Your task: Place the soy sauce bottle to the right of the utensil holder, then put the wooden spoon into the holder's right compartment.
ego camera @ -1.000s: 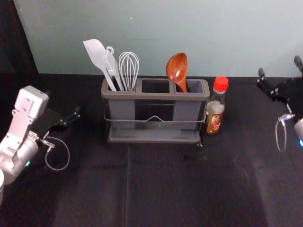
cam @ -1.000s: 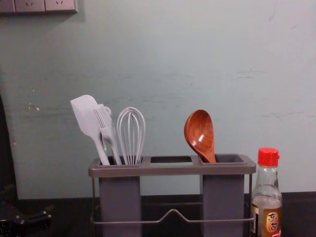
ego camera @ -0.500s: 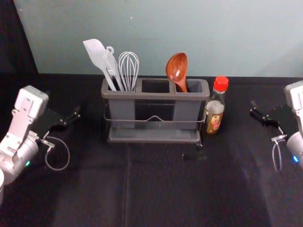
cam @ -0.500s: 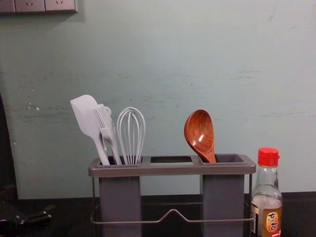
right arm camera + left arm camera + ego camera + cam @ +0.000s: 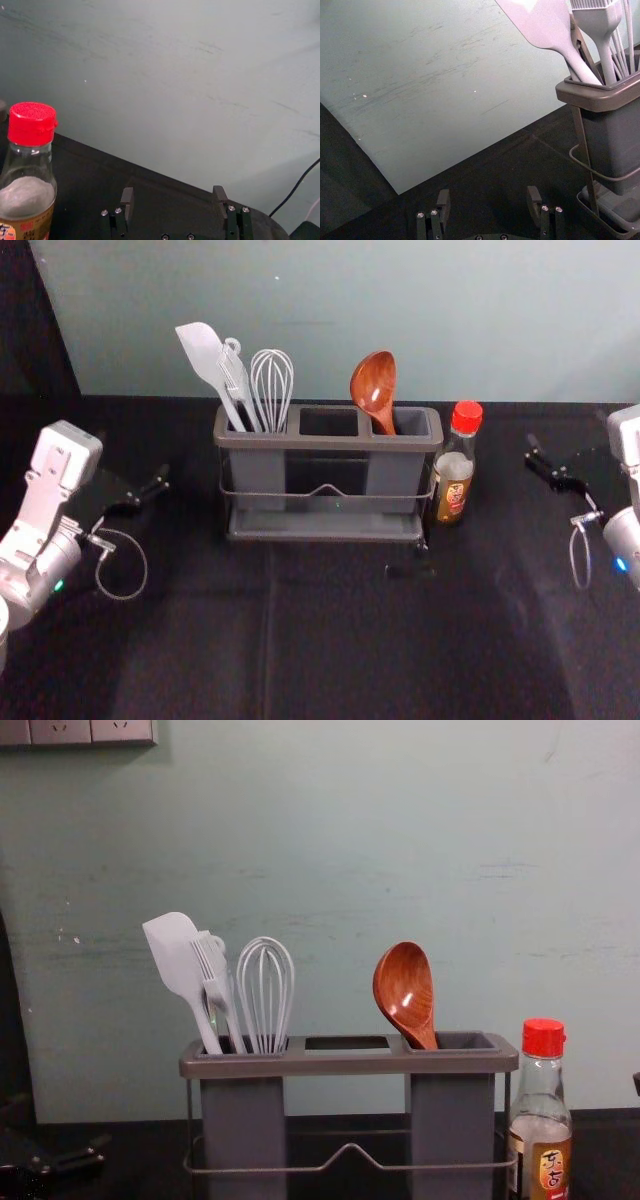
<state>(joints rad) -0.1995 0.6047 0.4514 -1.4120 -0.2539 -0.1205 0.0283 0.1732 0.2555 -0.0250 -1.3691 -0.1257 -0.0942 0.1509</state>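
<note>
Shifted inward, the right gripper is held wide open, empty, well above the bench. The soy sauce bottle is stood just right of the utensil holder, the wooden spoon lodged in its right compartment; with both steps judged complete, only parking is required. Left gripper: parked opposite, open, empty.

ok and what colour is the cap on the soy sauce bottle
The cap is bright red; it shows best in the right wrist view.

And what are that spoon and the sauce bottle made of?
The spoon looks like varnished wood: reddish-brown grain with glossy highlights. The bottle seems to be glass, shiny and see-through, though clear plastic is possible; its cap is probably plastic, opaque and evenly red.
</note>
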